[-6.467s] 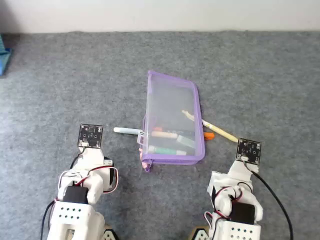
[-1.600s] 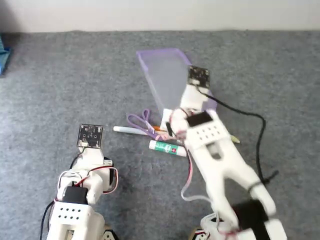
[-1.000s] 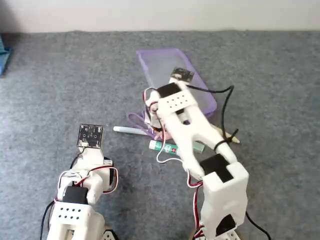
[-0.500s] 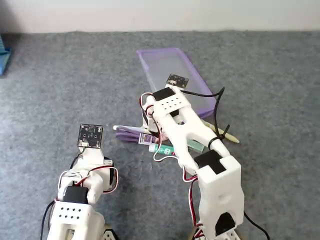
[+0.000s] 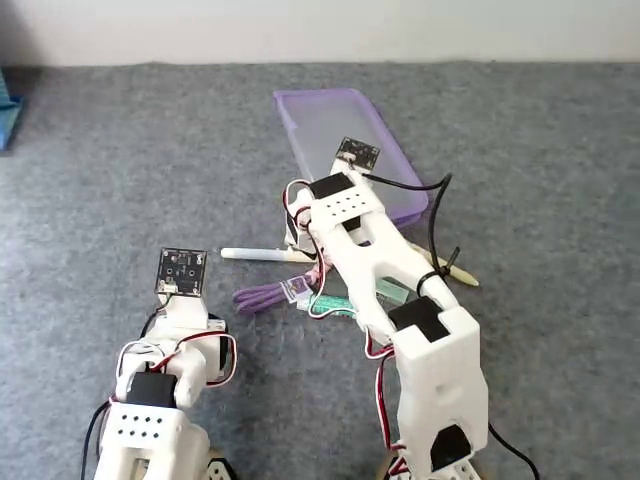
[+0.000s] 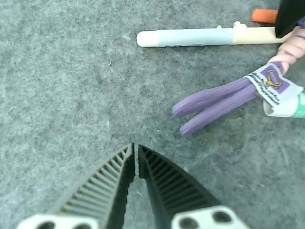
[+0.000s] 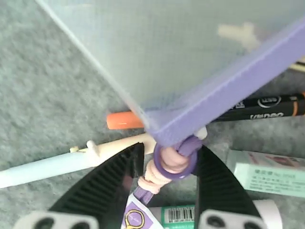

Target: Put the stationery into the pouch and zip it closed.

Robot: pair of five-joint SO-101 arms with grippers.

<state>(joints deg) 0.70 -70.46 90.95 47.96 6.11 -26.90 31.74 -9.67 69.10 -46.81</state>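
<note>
The clear purple-edged pouch (image 5: 345,140) lies at the table's middle back. Its corner (image 7: 190,119) carries a purple ring (image 7: 174,160) with a strap (image 5: 265,295). My right gripper (image 7: 169,151) is part open around that ring, seen from above over the near corner (image 5: 305,260). Around it lie a white pen (image 5: 262,254), a green glue stick (image 5: 335,305), a black marker (image 7: 267,107) with an orange end and a pale green box (image 7: 267,169). My left gripper (image 6: 134,153) is shut and empty, short of the strap (image 6: 221,98) and pen (image 6: 205,37).
A yellow pencil (image 5: 445,265) lies to the right of the extended arm. The left arm (image 5: 165,370) sits folded at the front left. Grey carpet (image 5: 110,170) covers the table, with free room at the left and far right.
The right arm came out from rest to the pouch's near corner, and the pouch turned. In the last half second the strap swung toward the front left, baring the white pen. The left arm stayed still.
</note>
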